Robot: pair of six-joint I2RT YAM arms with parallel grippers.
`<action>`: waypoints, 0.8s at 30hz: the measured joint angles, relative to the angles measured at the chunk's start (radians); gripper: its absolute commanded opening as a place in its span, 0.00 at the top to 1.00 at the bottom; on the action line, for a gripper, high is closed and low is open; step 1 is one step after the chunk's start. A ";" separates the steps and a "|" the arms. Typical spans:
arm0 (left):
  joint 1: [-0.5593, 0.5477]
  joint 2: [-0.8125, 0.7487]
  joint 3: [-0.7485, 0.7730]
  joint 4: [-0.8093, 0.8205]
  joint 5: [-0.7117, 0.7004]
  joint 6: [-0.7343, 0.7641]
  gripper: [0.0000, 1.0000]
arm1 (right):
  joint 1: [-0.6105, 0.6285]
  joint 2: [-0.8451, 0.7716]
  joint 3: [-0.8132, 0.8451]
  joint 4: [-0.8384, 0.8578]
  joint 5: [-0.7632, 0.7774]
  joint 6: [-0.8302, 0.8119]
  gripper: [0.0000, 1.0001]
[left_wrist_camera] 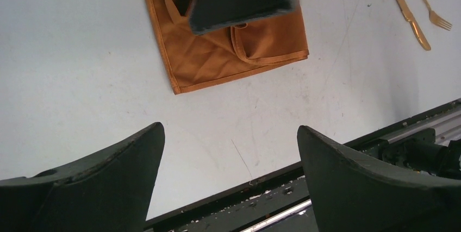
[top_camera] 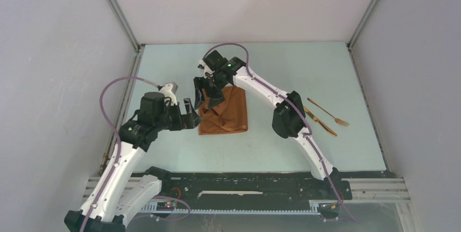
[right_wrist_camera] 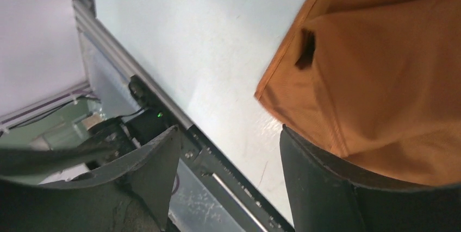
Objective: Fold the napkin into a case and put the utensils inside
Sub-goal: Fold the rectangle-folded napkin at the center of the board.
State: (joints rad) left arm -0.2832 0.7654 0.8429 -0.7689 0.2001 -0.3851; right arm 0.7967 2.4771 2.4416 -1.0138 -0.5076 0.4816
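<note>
Napkin (top_camera: 228,115) of rust-orange cloth with a faint sheen lies flat near the middle of the worktop (top_camera: 304,74), a little toward its left edge. From above it reads as roughly a square, about as wide as tall, with a straight near edge and a straight right side. Its far left part is rumpled: loose folds bunch up there, and a flap lies over the layer beneath. The left wrist view shows the napkin (left_wrist_camera: 217,58) with a stitched hem along its edges and soft, looping creases where the flap turns back. It is not yet a tidy narrow case. In the right wrist view the napkin (right_wrist_camera: 391,80) shows a hemmed corner and a small dark gap under one fold.

The right gripper (top_camera: 209,97) hangs over the rumpled far left part, its jaws spread with bare worktop between them and nothing pinched. One finger (right_wrist_camera: 353,188) overlaps the cloth in view; it is clear above it, not touching.

The left gripper (top_camera: 191,115) sits just beside the napkin's left side, apart from it, jaws spread wide and empty.

The golden fork (top_camera: 328,112) and knife (top_camera: 326,129) lie side by side near the right edge, well apart from the napkin.
</note>
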 measured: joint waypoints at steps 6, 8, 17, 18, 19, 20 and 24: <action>0.000 0.040 -0.066 0.060 0.019 -0.084 0.01 | -0.015 -0.253 -0.303 0.082 -0.026 0.013 0.19; 0.000 0.047 -0.079 0.083 0.028 -0.110 0.01 | -0.042 -0.410 -0.533 0.183 -0.027 0.065 0.20; 0.000 0.081 -0.087 0.164 0.073 -0.183 0.01 | -0.228 -0.555 -1.078 0.687 -0.056 0.357 0.20; 0.000 0.081 -0.087 0.164 0.074 -0.184 0.01 | -0.223 -0.534 -1.090 0.724 -0.057 0.375 0.20; 0.000 0.081 -0.087 0.163 0.073 -0.184 0.01 | -0.216 -0.517 -1.103 0.757 -0.060 0.394 0.21; 0.000 0.080 -0.087 0.163 0.073 -0.184 0.01 | -0.209 -0.504 -1.113 0.786 -0.066 0.410 0.22; 0.000 0.073 -0.087 0.161 0.073 -0.184 0.01 | -0.193 -0.453 -1.116 0.894 -0.087 0.468 0.25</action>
State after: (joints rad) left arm -0.2832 0.8383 0.7559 -0.6079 0.2733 -0.5690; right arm 0.6037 2.0239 1.3258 -0.1200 -0.5949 0.9497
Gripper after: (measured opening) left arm 0.986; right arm 0.777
